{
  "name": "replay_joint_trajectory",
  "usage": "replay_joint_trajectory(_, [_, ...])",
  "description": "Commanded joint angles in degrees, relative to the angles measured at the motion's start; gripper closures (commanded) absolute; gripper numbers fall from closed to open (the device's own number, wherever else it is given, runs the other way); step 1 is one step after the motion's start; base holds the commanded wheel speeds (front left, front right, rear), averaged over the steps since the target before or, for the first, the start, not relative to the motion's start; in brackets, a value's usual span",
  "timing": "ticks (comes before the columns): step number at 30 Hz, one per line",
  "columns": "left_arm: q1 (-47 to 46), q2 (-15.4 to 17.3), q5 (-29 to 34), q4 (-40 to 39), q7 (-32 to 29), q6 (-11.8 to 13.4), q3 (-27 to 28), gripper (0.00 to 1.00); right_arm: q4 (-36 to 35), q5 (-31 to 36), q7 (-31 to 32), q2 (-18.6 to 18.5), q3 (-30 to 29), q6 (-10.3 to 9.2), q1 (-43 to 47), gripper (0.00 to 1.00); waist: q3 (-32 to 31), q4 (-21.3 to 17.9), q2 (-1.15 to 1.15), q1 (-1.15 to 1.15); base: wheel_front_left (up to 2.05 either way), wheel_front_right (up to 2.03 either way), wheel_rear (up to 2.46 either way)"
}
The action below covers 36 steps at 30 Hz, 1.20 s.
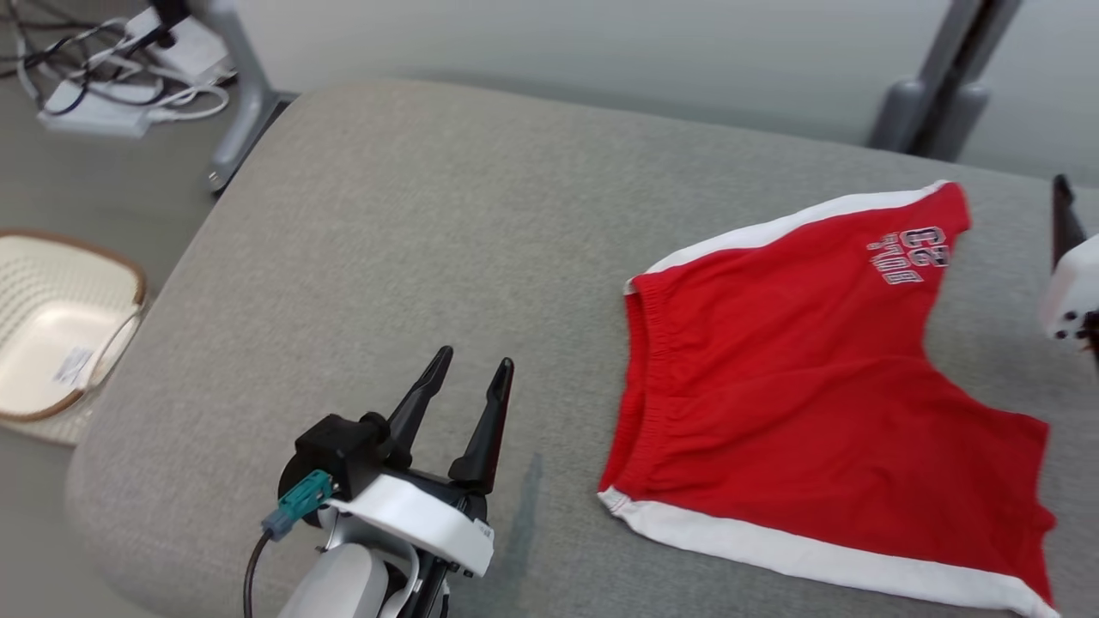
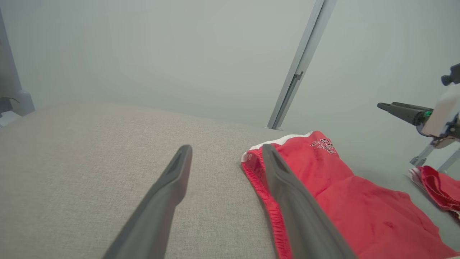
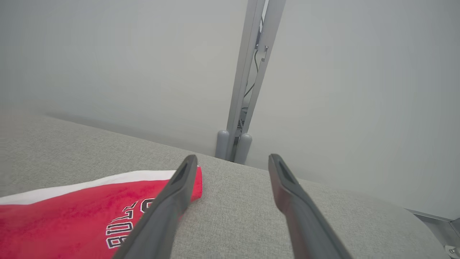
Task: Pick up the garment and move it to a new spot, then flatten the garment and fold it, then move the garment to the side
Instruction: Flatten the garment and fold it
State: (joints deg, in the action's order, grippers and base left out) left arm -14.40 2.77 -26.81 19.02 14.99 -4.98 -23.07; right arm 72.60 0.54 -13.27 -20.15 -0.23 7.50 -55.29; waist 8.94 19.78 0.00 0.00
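Observation:
The garment (image 1: pixel 816 378) is a pair of red shorts with white side stripes and a "23" print. It lies spread flat on the right half of the grey padded table (image 1: pixel 412 223), waistband toward the middle. My left gripper (image 1: pixel 476 362) stands open just left of the waistband, nothing between its fingers; in the left wrist view its right finger (image 2: pixel 287 187) crosses the waistband of the shorts (image 2: pixel 345 201). My right gripper (image 3: pixel 233 158) is open and empty above the table, right of the far leg's corner (image 3: pixel 90 208). It shows at the right edge of the head view (image 1: pixel 1065 215).
A cream basket (image 1: pixel 51 326) sits on the floor beyond the table's left edge. Cables and a power strip (image 1: pixel 112 86) lie at the far left by a grey stand leg (image 1: pixel 240 94). A grey post (image 1: pixel 944 86) rises behind the table. More red cloth (image 2: pixel 438 187) lies off to the right.

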Motion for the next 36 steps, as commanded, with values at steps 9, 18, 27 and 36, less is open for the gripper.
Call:
replay_joint_trajectory(9, [4.6,0.3,2.3,0.5,0.2,-0.2,3.4,0.0,-18.5,-5.5,-1.9,4.5,-0.3,-0.02,16.9,0.0,-7.5,-8.6,0.0,0.0,0.0,0.0,0.0])
replay_joint_trajectory(18, [6.7,0.3,3.0,0.9,0.2,-0.6,4.2,0.0,-37.4,-12.3,-2.0,6.2,-2.7,-0.02,34.7,0.0,-8.1,-10.8,0.0,0.0,0.0,0.0,0.0])
replay_joint_trajectory(27, [6.7,0.3,2.4,2.2,0.2,-1.0,2.8,0.0,-39.5,-13.8,-2.0,8.9,-3.6,-0.02,42.1,0.0,-7.7,-11.2,0.0,0.0,0.0,0.0,0.0])
replay_joint_trajectory(36, [6.0,0.3,2.9,10.1,0.2,-2.3,-4.6,0.0,-33.8,-17.2,-0.7,10.0,-0.1,-0.02,44.8,0.0,-7.3,-12.0,0.0,0.0,0.0,0.0,0.0])
